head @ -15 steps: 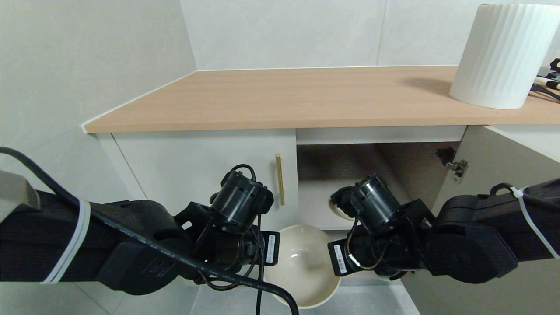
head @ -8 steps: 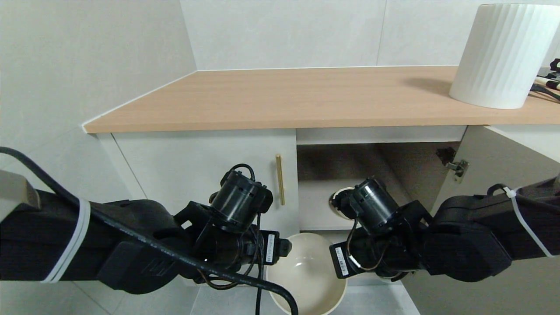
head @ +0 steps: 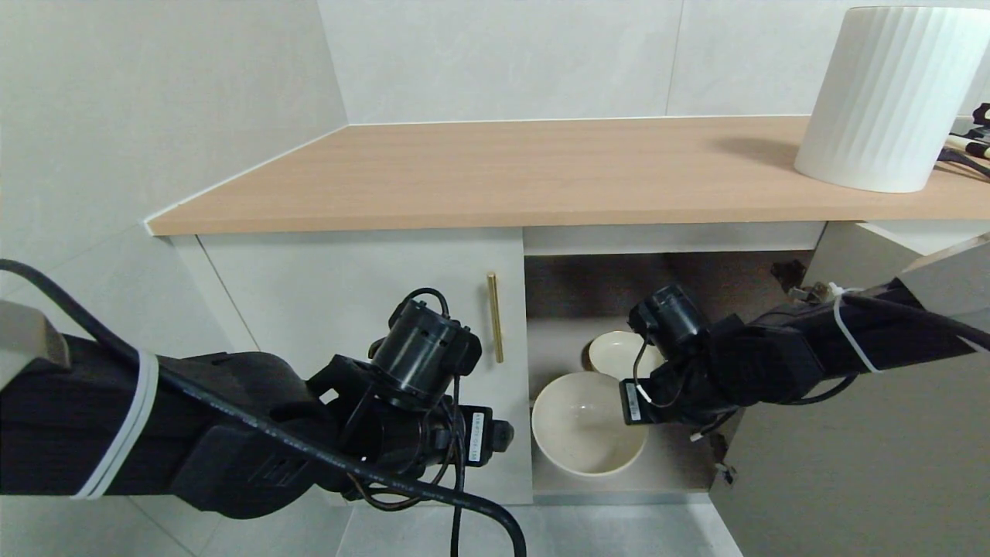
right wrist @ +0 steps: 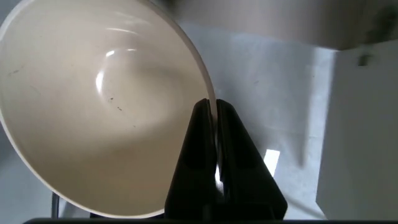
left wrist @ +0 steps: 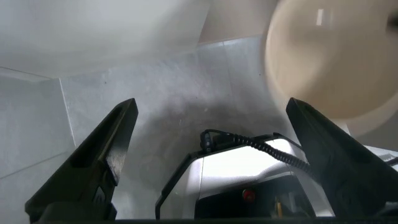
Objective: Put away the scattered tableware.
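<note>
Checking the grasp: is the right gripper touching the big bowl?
Touching. The right wrist view shows the right gripper shut on the big bowl, with the bowl's rim clamped between the jaws.

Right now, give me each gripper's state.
Left gripper: jaws open, holding nothing.
Right gripper: jaws shut on the rim of the cream bowl.

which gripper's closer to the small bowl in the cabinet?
Right. The right gripper, holding the large bowl, is at the cabinet opening near the small bowl; the left gripper is outside, by the closed door.
</note>
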